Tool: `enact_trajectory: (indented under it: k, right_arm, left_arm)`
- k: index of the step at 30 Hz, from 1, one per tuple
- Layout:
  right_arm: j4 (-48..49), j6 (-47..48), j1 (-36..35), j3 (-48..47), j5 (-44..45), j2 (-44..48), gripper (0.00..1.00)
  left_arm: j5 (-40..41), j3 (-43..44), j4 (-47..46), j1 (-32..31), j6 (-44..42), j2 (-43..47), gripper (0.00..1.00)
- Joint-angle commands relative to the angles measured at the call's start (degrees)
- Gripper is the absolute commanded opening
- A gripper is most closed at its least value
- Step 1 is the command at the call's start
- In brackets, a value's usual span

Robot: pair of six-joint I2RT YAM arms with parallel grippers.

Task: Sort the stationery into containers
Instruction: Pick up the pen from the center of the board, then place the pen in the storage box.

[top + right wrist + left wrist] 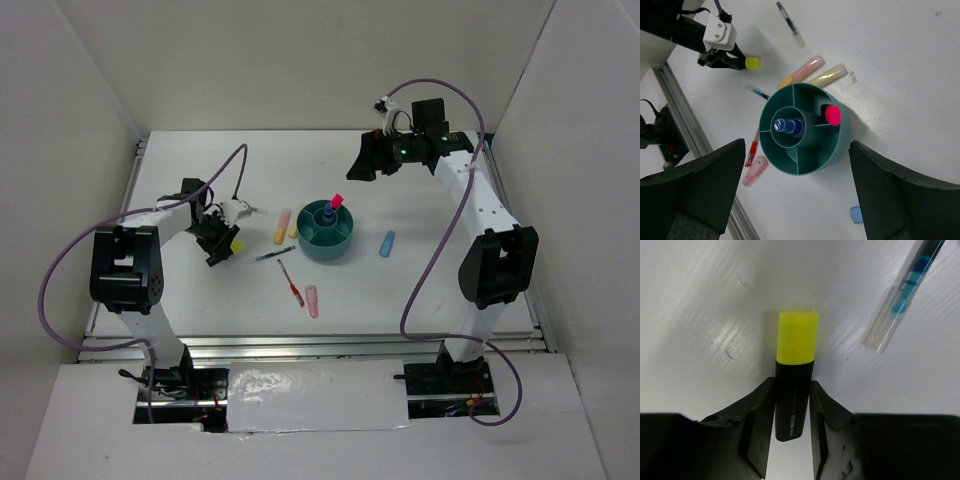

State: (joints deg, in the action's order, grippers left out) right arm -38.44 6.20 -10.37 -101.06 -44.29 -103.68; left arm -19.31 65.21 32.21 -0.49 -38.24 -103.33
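Note:
My left gripper [218,246] [792,390] is shut on a black marker with a yellow cap [797,337] [236,243], low at the table's left; I cannot tell whether it touches the table. The teal organiser bowl [326,251] [838,149] stands mid-table. A pink-capped marker [337,201] [832,115] stands in one outer compartment. A blue-capped bottle [328,212] [786,125] stands in the central cup. My right gripper [362,160] [797,145] is open and empty, high above the bowl.
An orange marker [282,226] and a pale yellow marker [293,228] lie left of the bowl. A blue pen [272,255] [905,290], a red pen [291,283] and a pink marker [312,301] lie in front. A light-blue marker [387,244] lies to the right. A dark pen [789,22] lies left of the orange marker.

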Motion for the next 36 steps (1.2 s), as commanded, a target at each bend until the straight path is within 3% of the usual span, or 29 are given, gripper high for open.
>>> enact_trajectory:
  k: [1,7,15,22,36]
  right_arm:
    - [4.7,-3.8,-0.2,-2.3,-2.5,0.8,0.9]
    - [13.8,-19.0,-1.1,-3.2,-4.9,0.6,0.81]
    - [25.5,-32.5,-4.6,-5.3,-3.3,-1.3,0.73]
    - [25.3,-32.7,-9.6,-7.4,-1.6,-2.8,0.72]
    - [24.1,-32.7,-11.3,-6.4,2.2,-4.2,0.7]
  left_arm:
    - [-5.5,0.7,-2.9,-0.2,3.7,2.4,0.12]
    - [-10.7,10.1,-11.1,-3.1,19.5,8.5,0.07]
    - [-6.9,19.9,-15.1,-12.7,26.3,10.1,0.04]
    - [-4.5,23.6,-17.1,-17.4,30.9,9.9,0.04]
    - [-4.8,25.7,-20.3,-21.0,36.4,10.3,0.03]
